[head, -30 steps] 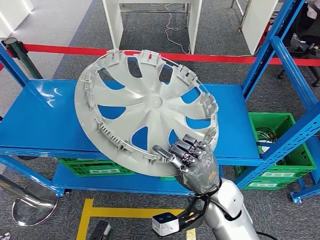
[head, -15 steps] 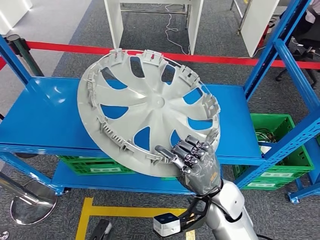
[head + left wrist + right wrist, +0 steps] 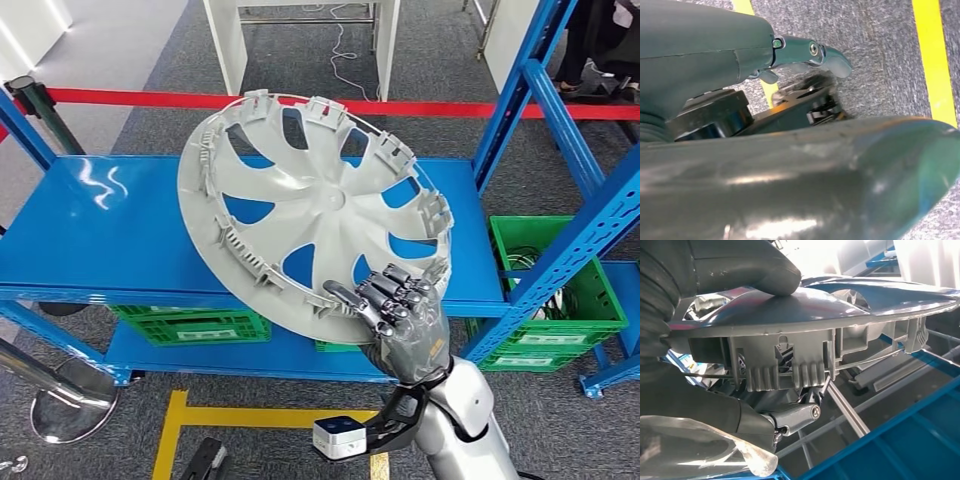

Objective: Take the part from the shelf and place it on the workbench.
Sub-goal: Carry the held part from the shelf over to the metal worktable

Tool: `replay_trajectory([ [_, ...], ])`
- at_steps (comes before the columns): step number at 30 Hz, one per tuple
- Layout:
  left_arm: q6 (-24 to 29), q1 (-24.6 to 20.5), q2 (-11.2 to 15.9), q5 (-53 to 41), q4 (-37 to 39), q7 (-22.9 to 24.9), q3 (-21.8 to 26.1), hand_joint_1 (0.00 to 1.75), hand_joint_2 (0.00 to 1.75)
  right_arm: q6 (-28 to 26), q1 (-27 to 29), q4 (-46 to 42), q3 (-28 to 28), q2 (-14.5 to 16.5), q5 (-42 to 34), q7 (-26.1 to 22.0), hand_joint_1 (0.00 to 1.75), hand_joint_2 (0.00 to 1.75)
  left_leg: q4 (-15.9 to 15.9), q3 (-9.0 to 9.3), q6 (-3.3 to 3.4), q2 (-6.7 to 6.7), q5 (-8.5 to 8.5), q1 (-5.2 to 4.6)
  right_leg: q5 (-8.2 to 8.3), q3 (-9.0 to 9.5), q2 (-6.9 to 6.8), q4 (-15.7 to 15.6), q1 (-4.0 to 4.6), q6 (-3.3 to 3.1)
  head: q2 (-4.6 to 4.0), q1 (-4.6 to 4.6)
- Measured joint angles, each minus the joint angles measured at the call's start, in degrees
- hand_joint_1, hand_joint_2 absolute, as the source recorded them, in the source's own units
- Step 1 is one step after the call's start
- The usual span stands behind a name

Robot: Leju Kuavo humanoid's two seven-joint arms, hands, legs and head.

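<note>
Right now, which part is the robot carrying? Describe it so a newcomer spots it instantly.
Start at the long blue shelf with green crates underneath. Above it, tilted, is a large grey hubcap, gripped at its near rim by the right hand. It is the one round, spoked, grey thing there, blue showing through its cutouts.

Whole view shifted: camera moved. Right hand moved wheel cover slightly to the right over blue shelf.

I can't read any text: the white labels on the green crates are too blurred.
</note>
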Motion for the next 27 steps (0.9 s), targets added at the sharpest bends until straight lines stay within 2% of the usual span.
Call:
replay_trajectory([
  [1, 0.0, -0.1, 0.0, 0.0, 0.0, 0.1, 0.0, 0.0, 0.0, 0.0, 0.0, 0.0, -0.1, 0.0, 0.0, 0.0, 1.75, 1.75, 3.5, -1.11, -0.16, 0.19, -1.66, 0.08, 0.25, -0.38, -0.31, 0.0, 0.1, -0.17, 0.0, -0.02],
  [2, 0.0, -0.1, 0.0, 0.0, 0.0, 0.1, 0.0, 0.0, 0.0, 0.0, 0.1, 0.0, -0.2, 0.0, 0.0, 0.0, 1.75, 1.75, 5.5, -1.52, -0.22, 0.26, -2.29, 0.11, 0.51, -0.74, -0.57, 0.1, 0.19, -0.24, 0.0, 0.0],
  [3, -0.1, -0.1, 0.0, 0.0, 0.0, 0.2, 0.0, 0.0, 0.0, 0.0, 0.1, -0.1, -0.3, 0.0, 0.0, 0.0, 1.75, 1.75, 5.6, -0.98, -0.18, 0.28, -1.8, 0.12, 0.79, -1.1, -0.77, 0.1, 0.27, -0.24, 0.0, -0.01],
  [4, -0.1, -0.1, 0.0, -0.1, 0.0, 0.2, 0.0, 0.0, 0.0, 0.0, 0.1, -0.1, -0.4, 0.0, 0.0, 0.0, 1.75, 1.75, 3.2, 0.68, -0.03, 0.3, -0.3, 0.12, 1.09, -1.44, -0.91, 0.1, 0.36, -0.18, 0.0, -0.01],
  [5, -0.1, -0.2, 0.1, -0.1, 0.0, 0.3, 0.0, 0.0, 0.0, 0.0, 0.2, -0.2, -0.5, 0.1, 0.0, 0.0, 1.75, 1.75, -0.7, 3.11, 0.25, 0.34, 1.57, 0.09, 1.38, -1.72, -1.01, 0.1, 0.44, -0.08, 0.0, 0.01],
  [7, -0.2, -0.4, 0.1, -0.2, 0.0, 0.3, 0.0, 0.0, 0.0, 0.0, 0.2, -0.5, -0.6, 0.2, -0.1, 0.0, 1.75, 1.75, -8.5, 7.55, 0.85, 0.52, 3.67, -0.15, 2.04, -2.23, -1.17, 0.2, 0.62, 0.36, 0.0, 0.04],
  [8, -0.2, -0.4, 0.1, -0.3, 0.0, 0.3, 0.0, 0.0, 0.0, 0.0, 0.2, -0.6, -0.7, 0.3, -0.1, 0.0, 1.75, 1.75, -10.5, 8.51, 1.06, 0.58, 3.95, -0.33, 2.41, -2.41, -1.25, 0.1, 0.63, 0.67, 0.0, 0.06],
  [9, -0.2, -0.5, 0.2, -0.4, 0.0, 0.3, 0.0, 0.0, 0.0, 0.0, 0.2, -0.7, -0.7, 0.4, -0.1, 0.0, 1.75, 1.75, -11.2, 8.66, 1.22, 0.61, 3.91, -0.51, 2.85, -2.56, -1.32, 0.1, 0.59, 1.04, 0.0, 0.06],
  [11, -0.2, -0.4, 0.2, -0.5, 0.0, 0.3, 0.0, 0.0, 0.0, 0.0, 0.2, -0.9, -0.9, 0.5, -0.2, 0.0, 1.75, 1.75, -11.5, 8.08, 1.78, 0.65, 4.79, -0.57, 3.36, -2.75, -1.27, -0.1, 0.44, 1.78, 0.0, 0.04],
  [12, -0.2, -0.4, 0.2, -0.5, 0.0, 0.3, 0.0, 0.0, 0.0, 0.0, 0.3, -1.0, -1.0, 0.5, -0.2, 0.0, 1.75, 1.75, -11.8, 7.73, 2.2, 0.72, 5.33, -0.47, 2.61, -3.17, -1.06, 0.4, 0.41, 2.09, 0.0, 0.08],
  [13, -0.2, -0.4, 0.2, -0.5, 0.0, 0.3, 0.0, 0.0, 0.0, 0.0, 0.3, -1.1, -1.1, 0.6, -0.2, 0.0, 1.75, 1.75, -12.0, 7.24, 2.62, 0.79, 5.97, -0.33, 0.92, -3.81, -0.79, 1.8, 0.4, 2.36, 0.0, 0.14],
  [14, -0.2, -0.4, 0.2, -0.5, 0.0, 0.3, 0.0, 0.0, 0.0, 0.0, 0.4, -1.1, -1.2, 0.6, -0.2, 0.0, 1.75, 1.75, -12.1, 6.63, 2.91, 0.86, 6.58, -0.22, -1.57, -4.75, -0.49, 4.3, 0.38, 2.57, 0.0, 0.19],
  [16, -0.1, -0.3, 0.2, -0.5, 0.0, 0.3, 0.0, 0.0, 0.0, 0.0, 0.5, -1.1, -1.2, 0.7, 0.0, -0.1, 1.75, 1.75, -11.9, 5.07, 3.18, 0.85, 7.69, -0.24, -6.45, -6.72, -0.19, 11.7, 0.38, 2.93, 0.0, 0.26],
  [17, -0.1, -0.2, 0.2, -0.5, 0.0, 0.3, 0.0, 0.0, 0.0, 0.0, 0.7, -1.1, -1.2, 0.7, 0.1, -0.1, 1.75, 1.75, -11.8, 4.26, 3.18, 0.85, 8.21, -0.27, -7.43, -7.12, -0.15, 14.6, 0.38, 3.04, 0.0, 0.25],
  [18, -0.1, -0.1, 0.3, -0.5, 0.0, 0.3, 0.0, 0.0, 0.0, 0.0, 0.8, -1.1, -1.2, 0.8, 0.1, -0.1, 1.75, 1.75, -11.7, 3.45, 3.14, 0.85, 8.7, -0.28, -7.17, -6.7, -0.13, 15.8, 0.38, 3.11, 0.0, 0.25],
  [19, -0.1, -0.1, 0.3, -0.5, 0.0, 0.3, 0.0, 0.0, 0.0, 0.0, 0.9, -1.1, -1.2, 0.8, 0.2, -0.1, 1.75, 1.75, -11.5, 2.7, 3.07, 0.83, 9.12, -0.27, -5.9, -5.27, -0.13, 14.8, 0.38, 3.09, 0.0, 0.25],
  [20, -0.1, -0.1, 0.3, -0.5, 0.0, 0.3, 0.0, 0.0, 0.0, 0.0, 0.9, -1.2, -1.3, 0.9, 0.2, -0.1, 1.75, 1.75, -11.2, 2.06, 2.93, 0.77, 9.5, -0.27, -4.31, -2.84, -0.11, 11.9, 0.37, 2.99, 0.0, 0.26],
  [21, -0.1, 0.0, 0.3, -0.5, 0.0, 0.3, 0.0, 0.0, 0.0, 0.0, 0.9, -1.2, -1.3, 1.0, 0.2, -0.1, 1.75, 1.75, -11.0, 1.48, 2.71, 0.7, 9.84, -0.3, -3.42, 0.09, 0.01, 7.8, 0.39, 2.82, 0.0, 0.27],
  [22, -0.1, 0.0, 0.3, -0.5, 0.0, 0.3, 0.0, 0.0, 0.0, 0.0, 0.9, -1.3, -1.3, 1.2, 0.3, -0.1, 1.75, 1.75, -10.7, 0.99, 2.44, 0.63, 10.2, -0.37, -3.17, 2.93, 0.19, 3.6, 0.42, 2.62, 0.0, 0.23],
  [23, -0.1, 0.0, 0.3, -0.5, 0.0, 0.2, 0.0, 0.0, 0.0, 0.0, 1.0, -1.4, -1.3, 1.3, 0.4, -0.1, 1.75, 1.75, -10.5, 0.61, 2.12, 0.57, 10.62, -0.44, -3.43, 4.93, 0.36, 0.4, 0.48, 2.44, 0.0, 0.21],
  [24, -0.1, 0.0, 0.3, -0.5, 0.0, 0.2, 0.0, 0.0, 0.0, 0.0, 1.0, -1.5, -1.4, 1.5, 0.5, 0.0, 1.75, 1.75, -10.4, 0.26, 1.8, 0.55, 11.06, -0.49, -3.92, 5.92, 0.53, -1.3, 0.56, 2.26, 0.0, 0.19],
  [25, -0.1, 0.1, 0.4, -0.5, 0.0, 0.2, 0.0, 0.0, 0.0, 0.0, 1.1, -1.6, -1.4, 1.7, 0.7, 0.0, 1.75, 1.75, -10.3, 0.02, 1.49, 0.53, 11.52, -0.51, -3.93, 6.1, 0.58, -1.9, 0.64, 2.02, 0.0, 0.17],
  [26, -0.1, 0.2, 0.4, -0.5, 0.0, 0.1, 0.0, 0.0, 0.0, 0.0, 1.1, -1.6, -1.5, 1.8, 0.8, 0.0, 1.75, 1.75, -10.3, -0.22, 1.18, 0.52, 11.71, -0.45, -3.64, 5.67, 0.47, -1.9, 0.57, 1.58, 0.0, 0.21],
  [27, -0.1, 0.4, 0.5, -0.5, 0.0, 0.1, 0.0, 0.0, 0.0, 0.0, 1.1, -1.7, -1.6, 1.9, 0.9, 0.0, 1.75, 1.75, -9.8, -0.58, 0.86, 0.54, 11.05, -0.4, -3.2, 5.21, 0.32, -1.9, 0.5, 1.0, 0.0, 0.14],
])
